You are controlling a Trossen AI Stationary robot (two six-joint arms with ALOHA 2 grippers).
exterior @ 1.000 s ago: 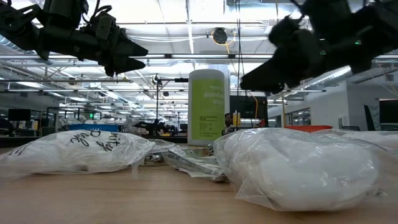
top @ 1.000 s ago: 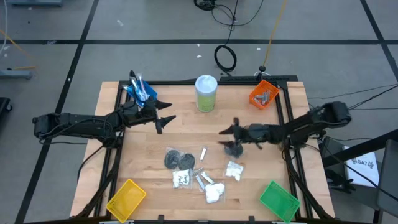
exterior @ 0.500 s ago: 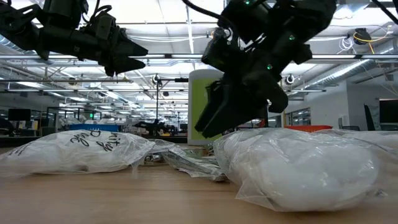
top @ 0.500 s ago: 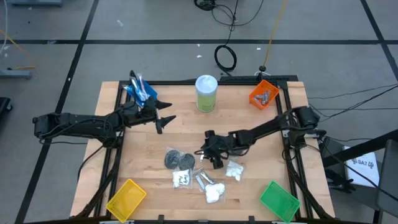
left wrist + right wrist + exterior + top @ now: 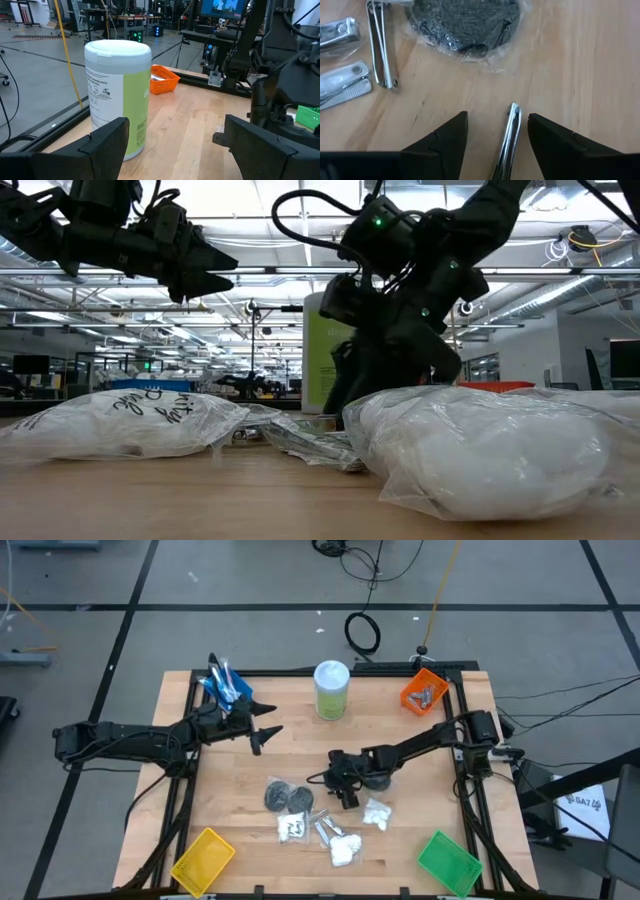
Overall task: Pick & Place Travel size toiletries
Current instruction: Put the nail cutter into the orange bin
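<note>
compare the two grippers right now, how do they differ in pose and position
The right gripper is low over the pile of small items, its open fingers straddling a thin silver tool on the wood. The left gripper sits raised and away from the pile, facing the green canister, nothing between its fingers. Both are open.

The right gripper point(image 5: 338, 787) reaches low over the table's point(image 5: 400, 840) middle, fingers point(image 5: 445, 142) spread apart. The left gripper point(image 5: 265, 730) hovers above the table's left side, fingers parted.

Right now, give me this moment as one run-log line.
right gripper: fingers open, astride silver clipper on table | left gripper: open, waiting near canister | nothing held
</note>
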